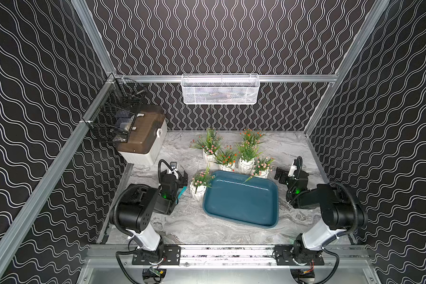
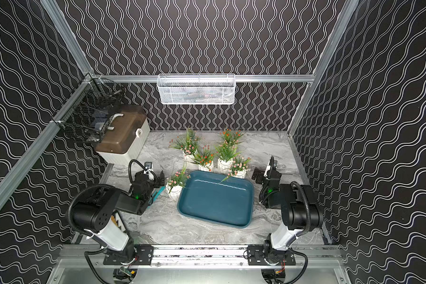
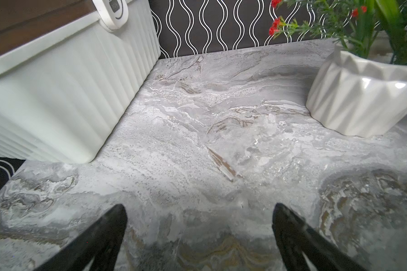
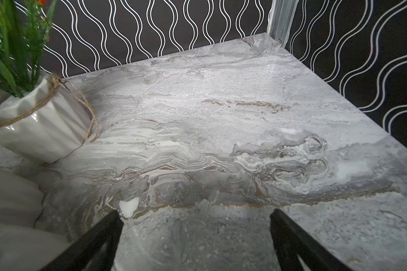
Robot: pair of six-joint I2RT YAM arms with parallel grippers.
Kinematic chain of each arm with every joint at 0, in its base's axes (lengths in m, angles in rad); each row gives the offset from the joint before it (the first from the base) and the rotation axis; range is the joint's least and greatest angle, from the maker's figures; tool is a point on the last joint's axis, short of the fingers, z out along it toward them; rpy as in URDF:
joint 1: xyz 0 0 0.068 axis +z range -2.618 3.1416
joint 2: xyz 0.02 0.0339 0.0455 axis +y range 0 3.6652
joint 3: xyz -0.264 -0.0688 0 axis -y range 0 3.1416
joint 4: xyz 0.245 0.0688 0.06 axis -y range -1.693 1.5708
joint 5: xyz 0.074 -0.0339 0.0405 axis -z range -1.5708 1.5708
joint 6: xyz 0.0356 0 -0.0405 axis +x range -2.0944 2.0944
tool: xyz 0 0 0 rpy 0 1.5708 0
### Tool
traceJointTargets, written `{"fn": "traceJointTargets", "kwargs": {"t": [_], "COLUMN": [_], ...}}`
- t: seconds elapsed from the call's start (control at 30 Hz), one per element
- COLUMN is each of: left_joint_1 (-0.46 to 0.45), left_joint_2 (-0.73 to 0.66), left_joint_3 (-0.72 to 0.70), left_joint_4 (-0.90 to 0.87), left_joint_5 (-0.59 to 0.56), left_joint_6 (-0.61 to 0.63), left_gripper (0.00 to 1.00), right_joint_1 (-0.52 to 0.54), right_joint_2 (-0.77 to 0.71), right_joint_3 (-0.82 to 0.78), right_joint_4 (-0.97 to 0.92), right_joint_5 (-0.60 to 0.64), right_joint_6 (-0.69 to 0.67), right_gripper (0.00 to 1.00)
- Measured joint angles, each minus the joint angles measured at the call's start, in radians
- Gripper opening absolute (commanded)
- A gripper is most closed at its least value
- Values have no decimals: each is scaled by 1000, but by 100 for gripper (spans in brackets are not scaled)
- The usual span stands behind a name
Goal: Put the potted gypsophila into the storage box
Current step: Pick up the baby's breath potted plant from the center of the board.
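Observation:
The storage box (image 1: 241,201), a shallow teal tray, lies empty mid-table in both top views (image 2: 214,199). One potted gypsophila (image 1: 197,190) stands against its left end. Several more cluster behind it, among them the pots at the back left (image 1: 209,155) and near the right corner (image 1: 261,173). My left gripper (image 1: 183,178) hovers open just left of the nearest pot. Over bare marble its jaws (image 3: 199,211) are empty, with a pot (image 3: 362,98) off to one side. My right gripper (image 1: 279,175) stands open right of the cluster, empty (image 4: 195,215), near a twine-wrapped pot (image 4: 40,126).
A white ribbed box with a brown lid (image 1: 143,142) sits at the back left under a black wire basket (image 1: 116,115). On the back rail hangs a white mesh basket (image 1: 219,89). A teal tool (image 1: 181,194) lies beside the left arm.

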State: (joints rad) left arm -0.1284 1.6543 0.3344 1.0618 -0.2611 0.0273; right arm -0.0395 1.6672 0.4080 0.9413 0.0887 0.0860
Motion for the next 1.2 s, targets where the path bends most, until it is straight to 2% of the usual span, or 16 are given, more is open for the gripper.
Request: {"fn": "traceJointTargets", "kwargs": {"t": [0.47, 0.8, 0.93, 1.07, 1.2], "left_joint_1": [14, 57, 55, 50, 42], "left_joint_2": [0, 0, -6, -104, -306], "left_joint_3": [17, 35, 33, -13, -49], "left_joint_4": [-11, -50, -55, -61, -123], "left_joint_5": [8, 89, 77, 12, -58], "left_joint_6": [0, -8, -8, -33, -56], "left_gripper": [99, 99, 99, 99, 99], "right_joint_1": [0, 0, 0, -3, -5], "right_joint_2": [0, 0, 0, -40, -211], "right_joint_3": [0, 0, -3, -61, -67], "right_joint_4": [0, 0, 3, 28, -27], "right_joint_5": [0, -4, -3, 48, 92], "right_joint_6": [0, 0, 0, 30, 38], "right_gripper": [100, 100, 100, 100, 96]}}
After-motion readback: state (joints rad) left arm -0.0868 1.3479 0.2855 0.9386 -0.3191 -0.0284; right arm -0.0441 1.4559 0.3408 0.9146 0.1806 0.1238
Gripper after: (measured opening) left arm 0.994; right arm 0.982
